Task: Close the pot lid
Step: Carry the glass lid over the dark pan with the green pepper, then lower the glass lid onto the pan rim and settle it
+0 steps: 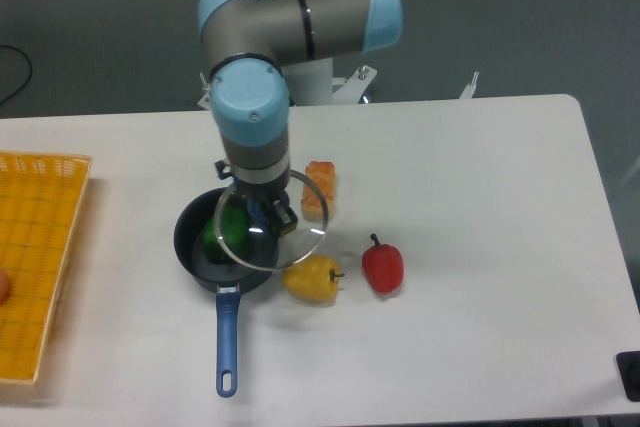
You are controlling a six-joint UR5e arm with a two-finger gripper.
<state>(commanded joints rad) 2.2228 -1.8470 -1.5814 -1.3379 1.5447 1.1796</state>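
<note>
The gripper [268, 215], clamped on the knob of the lid [271, 218], carries it in the air, overlapping the right part of the pot [226, 239] just to its left; next, judging by the offset, it must centre leftward, then lower.

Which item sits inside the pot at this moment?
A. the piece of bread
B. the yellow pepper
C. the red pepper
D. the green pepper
D. The green pepper lies in the pot, seen partly through the glass lid that the tool carries over the pot's right side; the other three items lie on the table outside it.
</note>
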